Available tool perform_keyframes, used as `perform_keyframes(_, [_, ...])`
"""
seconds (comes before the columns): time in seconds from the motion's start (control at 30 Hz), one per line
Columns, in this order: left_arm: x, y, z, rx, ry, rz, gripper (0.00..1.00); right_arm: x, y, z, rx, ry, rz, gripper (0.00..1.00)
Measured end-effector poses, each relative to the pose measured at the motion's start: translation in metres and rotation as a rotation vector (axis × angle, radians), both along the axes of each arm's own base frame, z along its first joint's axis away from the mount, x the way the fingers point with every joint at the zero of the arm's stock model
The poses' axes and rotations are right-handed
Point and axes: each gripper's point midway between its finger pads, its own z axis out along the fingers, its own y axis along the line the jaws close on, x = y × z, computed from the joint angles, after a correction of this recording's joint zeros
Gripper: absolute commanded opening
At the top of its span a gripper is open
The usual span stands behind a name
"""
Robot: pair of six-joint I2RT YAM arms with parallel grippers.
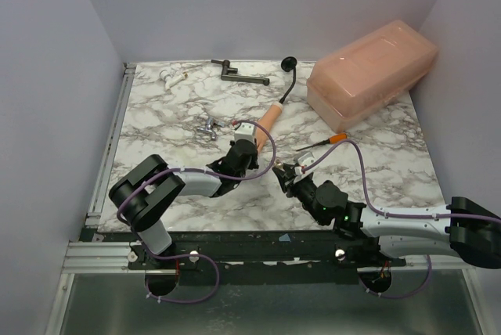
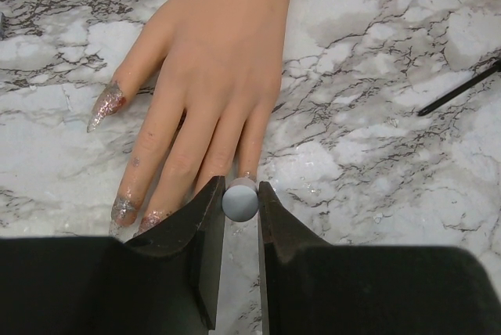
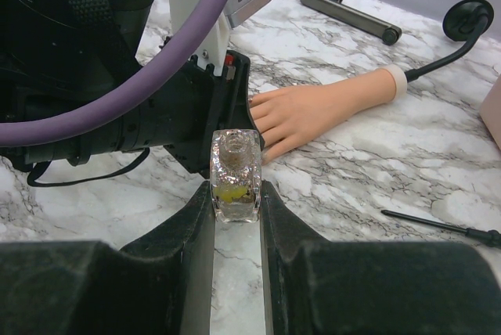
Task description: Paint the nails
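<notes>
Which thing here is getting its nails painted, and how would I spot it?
Start at the big pinkish translucent box at the marble table's far right, then look left to mid-table. The peach mannequin hand lies flat there, joined to a thin black curved stem. It is the only skin-coloured thing, with long, pointed glittery nails.

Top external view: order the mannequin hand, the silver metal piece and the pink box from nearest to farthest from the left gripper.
From the left gripper:
1. the mannequin hand, at its fingertips, just beyond.
2. the silver metal piece, to its left on the marble.
3. the pink box, far-right corner.
</notes>
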Motion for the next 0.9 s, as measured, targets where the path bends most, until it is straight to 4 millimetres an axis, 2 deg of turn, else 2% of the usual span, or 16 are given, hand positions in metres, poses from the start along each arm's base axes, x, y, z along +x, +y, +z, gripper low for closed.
perform_keyframes(0.23, [-0.0035,0.0035,-0.0068,0.007,0.031,0.014,0.0,0.0,0.0,-0.0001,0.0,0.0,0.0,0.01])
perform_keyframes(0.9, [-0.0041,0.0032,-0.0072,-0.015,0.044,0.03,0.0,0.0,0.0,0.0001,0.0,0.0,0.0,0.01])
